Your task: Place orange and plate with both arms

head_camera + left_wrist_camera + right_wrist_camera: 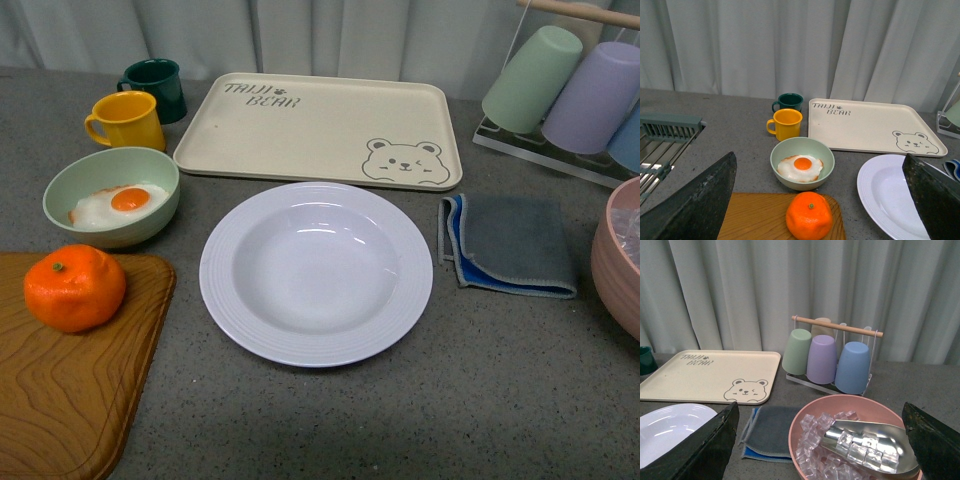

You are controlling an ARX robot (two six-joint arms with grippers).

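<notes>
While neither arm shows in the front view, the orange (pixel 75 288) sits untouched on a wooden cutting board (pixel 70 400) at near left. The plate (pixel 316 272) lies flat mid-bench (pixel 480 400), just near of the bear tray (pixel 320 125). A green bowl with fried egg (pixel 111 195) stands beyond the board, and a grey-blue cloth (pixel 510 245) lies right of the plate.

Left wrist view: left claw (pixel 818 156) spread wide, empty. The orange lies ahead between its jaws, with the egg bowl just beyond.

Right wrist view: right claw (pixel 818 405) spread wide, empty, over a pink bowl of ice cubes (pixel 850 445) with a metal scoop (pixel 875 445). The plate is off to the left, past the cloth.

Step, by my read: start, approach only, nothing gripped. Next the left claw should drop and close across the orange. The right claw should shift left and pinch the plate's rim. The tray looks the likely target, though that is not stated.
</notes>
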